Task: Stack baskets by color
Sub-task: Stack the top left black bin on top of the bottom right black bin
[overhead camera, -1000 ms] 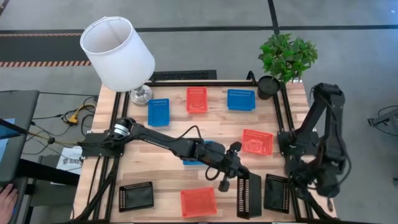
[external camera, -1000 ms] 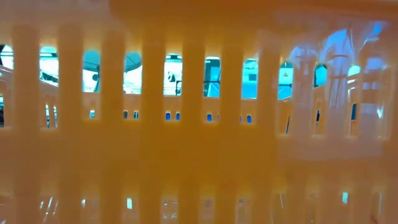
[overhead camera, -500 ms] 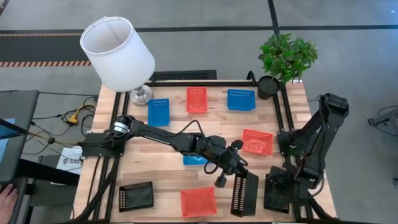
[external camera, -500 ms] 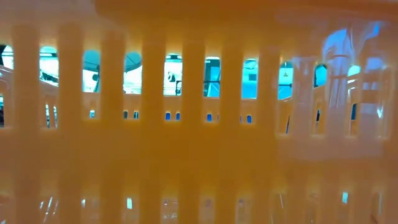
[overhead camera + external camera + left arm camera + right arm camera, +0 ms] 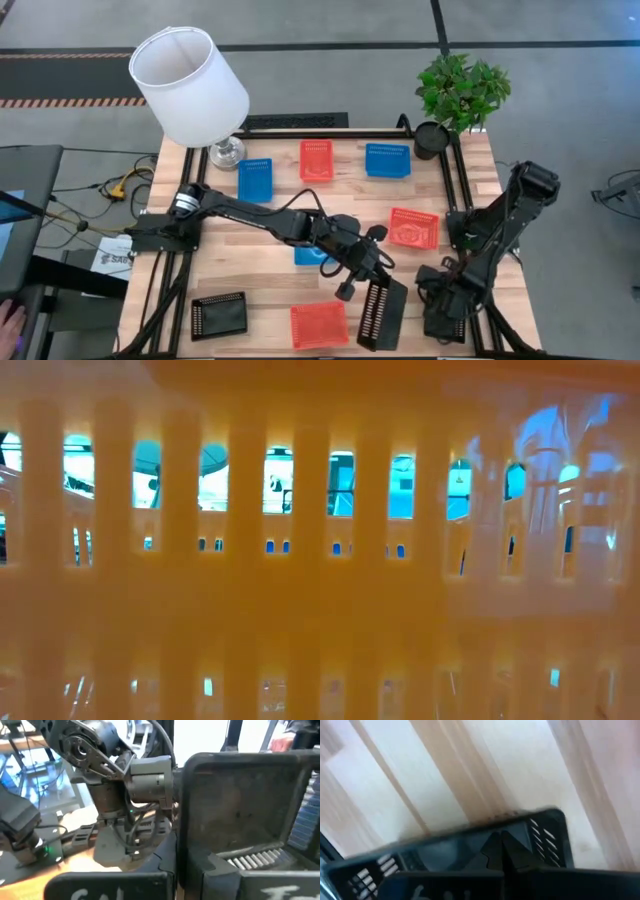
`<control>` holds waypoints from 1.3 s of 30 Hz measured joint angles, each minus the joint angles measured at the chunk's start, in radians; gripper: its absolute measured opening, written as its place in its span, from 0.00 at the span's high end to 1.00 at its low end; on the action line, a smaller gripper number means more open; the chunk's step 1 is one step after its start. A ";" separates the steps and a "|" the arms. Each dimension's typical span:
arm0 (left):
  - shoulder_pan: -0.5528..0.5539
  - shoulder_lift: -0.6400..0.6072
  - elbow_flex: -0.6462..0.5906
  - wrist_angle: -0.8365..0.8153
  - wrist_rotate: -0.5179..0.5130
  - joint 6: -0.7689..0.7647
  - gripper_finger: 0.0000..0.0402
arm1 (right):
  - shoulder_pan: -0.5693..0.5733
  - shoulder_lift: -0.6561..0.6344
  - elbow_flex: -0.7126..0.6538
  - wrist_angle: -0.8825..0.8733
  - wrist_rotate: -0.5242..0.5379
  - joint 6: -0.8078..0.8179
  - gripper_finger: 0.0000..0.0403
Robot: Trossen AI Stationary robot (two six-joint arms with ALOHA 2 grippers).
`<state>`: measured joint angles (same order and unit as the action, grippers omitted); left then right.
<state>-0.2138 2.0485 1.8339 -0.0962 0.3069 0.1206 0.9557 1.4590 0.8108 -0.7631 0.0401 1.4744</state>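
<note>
My left gripper (image 5: pixel 352 288) is over the table's near middle, shut on a black basket (image 5: pixel 382 312) that is tipped up on its side; the left wrist view shows that basket (image 5: pixel 240 815) close up. My right gripper (image 5: pixel 440 293) points down, shut, at a second black basket (image 5: pixel 447 318) lying flat at the near right; its fingertips (image 5: pixel 496 851) are at that basket's rim (image 5: pixel 445 845). A third black basket (image 5: pixel 218 316) and a red one (image 5: pixel 320 325) lie along the near edge. My left gripper pinches one wall of the black basket (image 5: pixel 200 865) between its two fingers, coming nearly level from the table's left. The basket stands tipped on edge beyond the fingers, its bottom panel upright. Whether its lower edge is clear of the table cannot be told. My right gripper's shut fingers point down at the rim of the flat black basket; I cannot tell whether they touch it.
Blue baskets (image 5: pixel 255 180) (image 5: pixel 387 160) and a red one (image 5: pixel 316 160) lie along the far edge, another red (image 5: pixel 413 228) at mid right, a blue one (image 5: pixel 312 256) under my left arm. A lamp (image 5: pixel 190 85) and plant (image 5: pixel 460 95) stand at the back. An orange basket wall (image 5: pixel 320 610) fills the low view.
My right gripper has come down and toward the table's left, onto the black basket at the near right. My left gripper has shifted a little toward the table's left with its black basket, which has tilted slightly and stays on edge.
</note>
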 joint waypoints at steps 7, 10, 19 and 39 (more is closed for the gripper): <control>0.002 -0.011 0.000 -0.034 -0.004 0.012 1.00 | -0.025 0.002 0.000 0.078 0.015 -0.025 1.00; 0.002 -0.014 0.000 -0.039 -0.004 0.024 1.00 | -0.037 0.002 0.000 0.086 0.017 -0.027 1.00; 0.002 -0.014 -0.004 -0.052 -0.012 0.025 1.00 | 0.002 -0.162 0.034 0.020 0.035 -0.006 0.99; -0.008 0.375 0.297 0.237 -0.193 -0.265 1.00 | 0.302 -0.482 0.238 -0.361 0.605 0.131 0.99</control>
<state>-0.2219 2.4238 2.1311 0.1411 0.1143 -0.1440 1.2576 0.9767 1.0490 -1.1245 0.6451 1.6049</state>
